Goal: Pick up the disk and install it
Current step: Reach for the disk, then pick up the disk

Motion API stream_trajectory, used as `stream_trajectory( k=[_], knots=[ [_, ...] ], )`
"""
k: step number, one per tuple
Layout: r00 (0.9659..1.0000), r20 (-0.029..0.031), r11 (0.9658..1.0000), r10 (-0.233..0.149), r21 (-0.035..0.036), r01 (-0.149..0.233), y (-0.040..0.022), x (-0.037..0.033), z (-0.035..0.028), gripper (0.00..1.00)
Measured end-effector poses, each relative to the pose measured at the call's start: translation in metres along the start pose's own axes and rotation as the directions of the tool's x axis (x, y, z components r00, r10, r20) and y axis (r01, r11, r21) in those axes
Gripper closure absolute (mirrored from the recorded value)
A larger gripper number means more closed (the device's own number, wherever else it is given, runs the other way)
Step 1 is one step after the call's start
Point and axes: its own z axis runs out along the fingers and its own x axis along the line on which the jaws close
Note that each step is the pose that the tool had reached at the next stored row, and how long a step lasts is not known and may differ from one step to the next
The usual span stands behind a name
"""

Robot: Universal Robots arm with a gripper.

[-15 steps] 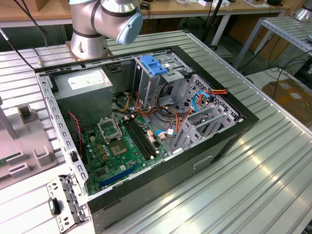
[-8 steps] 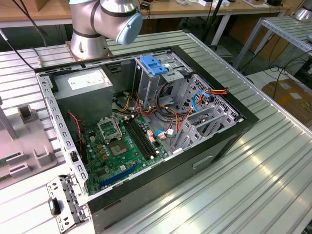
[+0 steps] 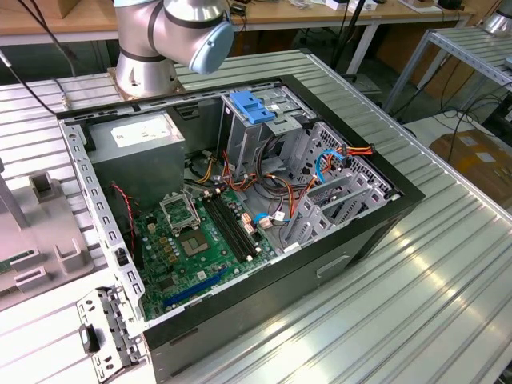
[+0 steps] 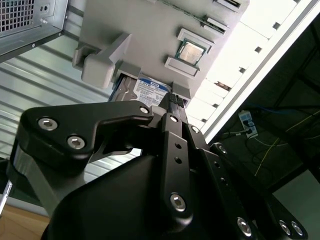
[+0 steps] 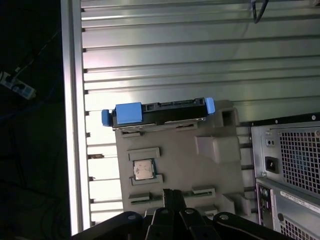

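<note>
The disk (image 5: 165, 111) stands on edge in a slot at the end of a grey holder block (image 5: 200, 165), with blue rails at both ends. In the second wrist view the disk (image 4: 150, 90) shows its white label with a blue band, partly hidden behind the holder block (image 4: 135, 35). My gripper (image 5: 172, 192) hangs over the block, apart from the disk, with its black fingers (image 4: 176, 130) pressed together and nothing between them. In the second wrist view the gripper (image 4: 174, 98) has its tips close to the disk's label edge.
An open computer case (image 3: 240, 200) lies on the ribbed aluminium table (image 3: 416, 288), with a grey power supply (image 3: 140, 148), a motherboard (image 3: 192, 240), a blue latch (image 3: 252, 108) and metal drive cages (image 3: 336, 200). A processor chip (image 5: 144, 170) sits in the holder block. The table edge (image 5: 72, 125) runs beside the block.
</note>
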Motion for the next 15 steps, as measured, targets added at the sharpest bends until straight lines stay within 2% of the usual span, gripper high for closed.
stream_trajectory(
  k=[5, 15],
  knots=[
    [1.0, 0.0, 1.0, 0.0, 0.0, 0.0, 0.0021, 0.0073, 0.0016, 0.89],
    [1.0, -0.0001, 1.0, 0.0, 0.0, 0.0, 0.0035, 0.0081, 0.0022, 0.89]
  ],
)
